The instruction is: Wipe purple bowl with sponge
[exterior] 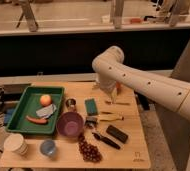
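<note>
The purple bowl point(69, 123) stands upright on the wooden table point(138, 145), just right of the green tray. The teal-green sponge point(91, 106) lies flat on the table behind and to the right of the bowl, a short gap from it. My gripper point(109, 96) hangs at the end of the white arm point(138, 82), which reaches in from the right. It is over the back of the table, just right of the sponge and well above it. It holds nothing that I can see.
A green tray point(18, 117) on the left holds an orange fruit point(45, 100), a grey flat piece point(47, 111) and a red-orange vegetable point(36, 120). A small tin point(70, 103), yellow-handled tool point(109, 117), black block point(117, 133), grapes point(88, 148), blue cup point(48, 147) and white cup point(15, 145) lie around.
</note>
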You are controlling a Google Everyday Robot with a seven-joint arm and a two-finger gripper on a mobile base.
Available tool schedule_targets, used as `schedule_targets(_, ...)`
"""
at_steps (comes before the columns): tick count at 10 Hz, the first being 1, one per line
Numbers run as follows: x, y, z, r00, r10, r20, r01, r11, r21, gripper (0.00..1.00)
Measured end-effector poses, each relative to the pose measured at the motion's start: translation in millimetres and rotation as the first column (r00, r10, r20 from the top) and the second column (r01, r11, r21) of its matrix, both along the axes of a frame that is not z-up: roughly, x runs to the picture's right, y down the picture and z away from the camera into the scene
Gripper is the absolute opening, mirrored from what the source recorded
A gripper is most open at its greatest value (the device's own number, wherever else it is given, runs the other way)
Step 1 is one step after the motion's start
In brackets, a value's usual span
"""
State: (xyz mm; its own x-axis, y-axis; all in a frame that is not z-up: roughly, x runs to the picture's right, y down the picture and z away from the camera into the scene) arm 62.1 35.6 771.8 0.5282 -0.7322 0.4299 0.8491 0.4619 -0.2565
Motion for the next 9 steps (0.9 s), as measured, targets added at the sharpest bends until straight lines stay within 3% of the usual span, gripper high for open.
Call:
schedule_targets(2,-5,14,32.2,0.994,-0.094,0.054,0.095,0.9953,-0.017,0.80)
schedule_targets(5,-19,39,75.8,0.954,-0.265,0.141,0.272,0.9618,-0.031,0.80)
schedule_targets(6,-23,48,89.8,0.919,-0.340,0.199,0.353,0.9351,-0.031,0.80)
schedule_targets(8,-31,55,100.8,0.859,-0.428,0.283,0.454,0.8905,-0.031,0.80)
schedule_targets(9,-37,58,104.0,0.833,-0.455,0.317,0.488,0.8721,-0.032,0.80)
